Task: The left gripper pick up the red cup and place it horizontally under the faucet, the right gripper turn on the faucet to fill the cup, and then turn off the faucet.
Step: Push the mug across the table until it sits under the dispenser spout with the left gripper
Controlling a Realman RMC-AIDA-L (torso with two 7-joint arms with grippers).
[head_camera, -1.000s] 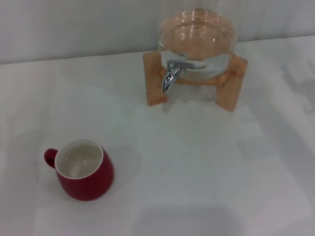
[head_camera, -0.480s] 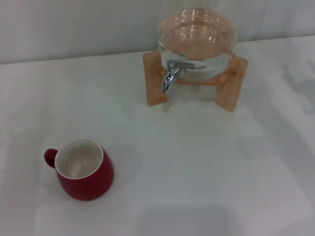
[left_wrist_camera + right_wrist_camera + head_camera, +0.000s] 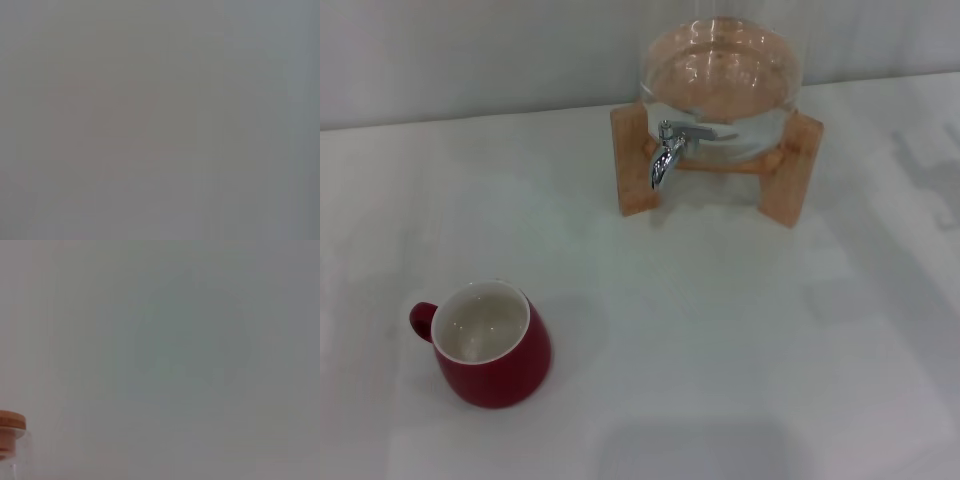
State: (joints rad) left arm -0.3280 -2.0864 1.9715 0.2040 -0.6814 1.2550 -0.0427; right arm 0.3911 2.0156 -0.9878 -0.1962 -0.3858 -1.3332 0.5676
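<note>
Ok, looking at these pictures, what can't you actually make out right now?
- Both grippers: in no view; the left wrist view shows only blank grey.
- Glass dispenser: its top is cut off by the head view's upper edge; the right wrist view catches only a lid corner.
- Faucet: too small to read the lever's position.
- Red cup: its base hidden by its own body.

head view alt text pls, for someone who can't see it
A squat red ceramic mug with a white inside stands upright on a white table, near left. Far off, a chrome tap juts from a clear glass dispenser on a wooden stand. No grippers show.
</note>
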